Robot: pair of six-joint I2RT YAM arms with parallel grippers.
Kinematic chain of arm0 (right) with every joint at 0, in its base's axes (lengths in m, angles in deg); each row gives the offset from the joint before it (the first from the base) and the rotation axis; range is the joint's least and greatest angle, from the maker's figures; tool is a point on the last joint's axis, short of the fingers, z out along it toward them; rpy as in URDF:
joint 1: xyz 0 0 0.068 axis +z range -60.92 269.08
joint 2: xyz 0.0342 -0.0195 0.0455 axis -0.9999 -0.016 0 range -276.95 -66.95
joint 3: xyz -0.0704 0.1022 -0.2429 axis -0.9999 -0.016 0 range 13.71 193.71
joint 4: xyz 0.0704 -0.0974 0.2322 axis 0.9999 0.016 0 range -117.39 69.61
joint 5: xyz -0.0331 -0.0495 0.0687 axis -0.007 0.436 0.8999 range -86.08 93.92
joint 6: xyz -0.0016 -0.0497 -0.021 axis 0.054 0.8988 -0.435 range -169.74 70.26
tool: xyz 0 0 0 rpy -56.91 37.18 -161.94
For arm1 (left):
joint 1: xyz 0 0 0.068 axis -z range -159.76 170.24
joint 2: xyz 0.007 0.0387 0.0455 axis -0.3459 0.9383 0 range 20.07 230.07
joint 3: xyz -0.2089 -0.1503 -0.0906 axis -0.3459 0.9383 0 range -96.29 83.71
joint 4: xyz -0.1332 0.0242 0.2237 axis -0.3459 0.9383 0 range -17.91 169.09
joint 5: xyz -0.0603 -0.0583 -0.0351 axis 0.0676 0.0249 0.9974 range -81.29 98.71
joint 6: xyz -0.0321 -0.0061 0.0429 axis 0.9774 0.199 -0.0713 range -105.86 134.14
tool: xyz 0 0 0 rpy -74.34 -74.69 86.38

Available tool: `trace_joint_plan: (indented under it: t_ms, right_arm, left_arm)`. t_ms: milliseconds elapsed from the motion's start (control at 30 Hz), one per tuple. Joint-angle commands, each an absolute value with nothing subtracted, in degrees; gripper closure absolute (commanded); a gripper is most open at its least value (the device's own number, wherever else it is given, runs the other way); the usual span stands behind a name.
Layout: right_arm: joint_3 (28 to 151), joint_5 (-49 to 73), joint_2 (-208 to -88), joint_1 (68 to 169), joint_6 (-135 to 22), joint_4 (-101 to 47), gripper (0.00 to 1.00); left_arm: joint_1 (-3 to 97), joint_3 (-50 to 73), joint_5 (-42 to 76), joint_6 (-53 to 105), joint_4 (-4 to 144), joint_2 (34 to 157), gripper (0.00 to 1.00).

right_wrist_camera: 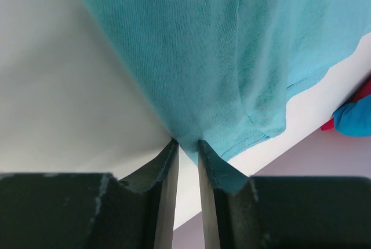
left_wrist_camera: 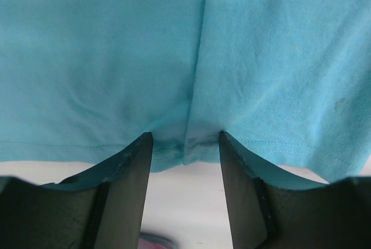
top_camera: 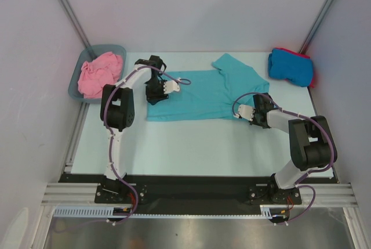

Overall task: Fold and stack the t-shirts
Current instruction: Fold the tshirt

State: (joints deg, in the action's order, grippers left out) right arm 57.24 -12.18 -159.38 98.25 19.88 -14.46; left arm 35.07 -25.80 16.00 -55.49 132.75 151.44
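Both grippers on the teal t-shirt (top_camera: 203,92), we reckon

Our right gripper (right_wrist_camera: 185,144) is nearly closed, pinching the shirt's right edge. Our left gripper (left_wrist_camera: 185,144) sits about half open astride a rucked bit of hem. The shirt lies spread mid-table (top_camera: 191,144), the bright blue t-shirt (top_camera: 288,66) on the red t-shirt (top_camera: 313,76) far right, and the pink t-shirt (top_camera: 99,74) in the tub (top_camera: 74,89).

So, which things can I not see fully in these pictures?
- Red t-shirt: top view, almost all under the bright blue t-shirt.
- Pink t-shirt: top view, crumpled in the tub, underside hidden.
- Teal t-shirt: wrist views, cut off by the frame edges.
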Motion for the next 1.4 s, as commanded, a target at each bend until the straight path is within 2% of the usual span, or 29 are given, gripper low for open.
trace_joint_plan:
  t_ms: [0,200,333,400,500,600,1367]
  right_arm:
    - [57.8,-10.2,-161.0,98.8,19.1,-13.9,0.74]
    - [58.7,-10.1,-161.7,98.9,19.1,-14.2,0.74]
    - [58.7,-10.1,-161.6,98.8,19.2,-14.3,0.74]
    - [58.8,-10.0,-161.6,98.8,19.2,-14.2,0.74]
    - [58.7,-10.2,-161.8,98.8,19.4,-14.4,0.74]
    - [58.8,-10.2,-161.7,99.0,19.3,-14.3,0.74]
    - [58.1,-10.0,-161.9,99.5,18.8,-14.4,0.74]
  left_arm:
    - [35.1,-27.4,15.9,-57.8,134.6,149.9,0.45]
    - [34.7,-27.3,15.0,-57.9,135.3,150.6,0.46]
    - [34.4,-27.2,14.9,-58.0,135.5,151.0,0.62]
    - [34.3,-27.3,14.9,-58.0,135.5,151.2,0.63]
    - [34.2,-27.5,14.9,-57.8,135.6,151.4,0.72]
    - [34.2,-27.6,15.0,-57.8,135.5,151.1,0.99]
    - [33.4,-35.4,14.2,-57.8,138.7,149.9,1.00]
